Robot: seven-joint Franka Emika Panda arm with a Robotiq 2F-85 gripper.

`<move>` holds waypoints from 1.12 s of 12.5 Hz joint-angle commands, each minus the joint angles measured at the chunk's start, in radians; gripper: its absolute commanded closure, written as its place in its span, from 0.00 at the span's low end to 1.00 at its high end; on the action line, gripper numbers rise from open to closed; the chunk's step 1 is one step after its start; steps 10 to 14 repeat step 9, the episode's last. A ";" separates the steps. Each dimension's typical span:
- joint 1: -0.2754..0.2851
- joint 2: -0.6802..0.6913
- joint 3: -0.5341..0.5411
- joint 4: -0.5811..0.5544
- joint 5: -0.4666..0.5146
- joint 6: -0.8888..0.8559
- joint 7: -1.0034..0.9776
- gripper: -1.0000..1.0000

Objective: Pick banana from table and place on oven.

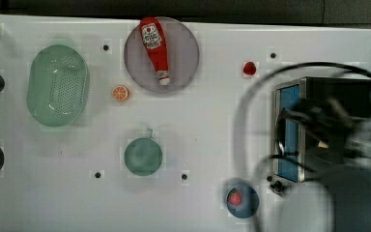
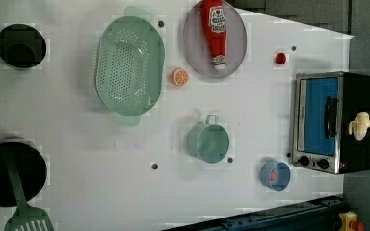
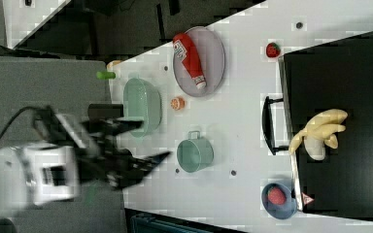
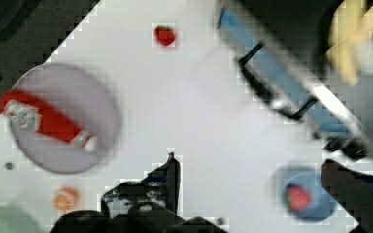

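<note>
We see the table (image 2: 250, 125), a broad white top with a few dark dots, carrying everything else. The oven (image 2: 354, 91) stands at the left view's right edge, black on top, its blue glass door and metal handle facing the open table. The banana (image 2: 361, 125) lies on the oven's black top, a pale yellow bunch near the front edge above the handle; in the right view it sits at (image 3: 320, 131), touching nothing but the oven.

Next in size, a green colander (image 2: 130, 65) rests toward the left view's upper left, and a grey plate (image 2: 236, 53) beside it holds 1 red ketchup bottle (image 2: 214, 31) lying cap down across it. A green pot (image 2: 209, 142) with a small handle sits near the table's middle. A blue bowl (image 2: 282, 168) stands just in front of the oven's knobs with 1 strawberry (image 3: 276, 195) inside.

The gripper (image 3: 148, 143) hangs off to the right view's left, well apart from the oven, its 2 black fingers (image 3: 153, 160) spread wide with nothing between them.

Smallest are an orange slice (image 2: 179, 76) between colander and plate, and a 2nd strawberry (image 2: 280, 58) loose on the table near the oven's far corner.
</note>
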 commanded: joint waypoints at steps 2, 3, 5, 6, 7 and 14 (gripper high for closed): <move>0.071 0.006 0.164 -0.109 -0.004 0.021 0.514 0.00; 0.071 -0.004 0.190 -0.114 -0.005 0.018 0.562 0.00; 0.071 -0.015 0.219 -0.115 -0.021 0.013 0.579 0.00; 0.071 -0.018 0.225 -0.115 -0.061 0.014 0.579 0.00; 0.071 -0.021 0.232 -0.115 -0.121 0.014 0.579 0.00; 0.071 -0.021 0.240 -0.115 -0.137 0.014 0.579 0.00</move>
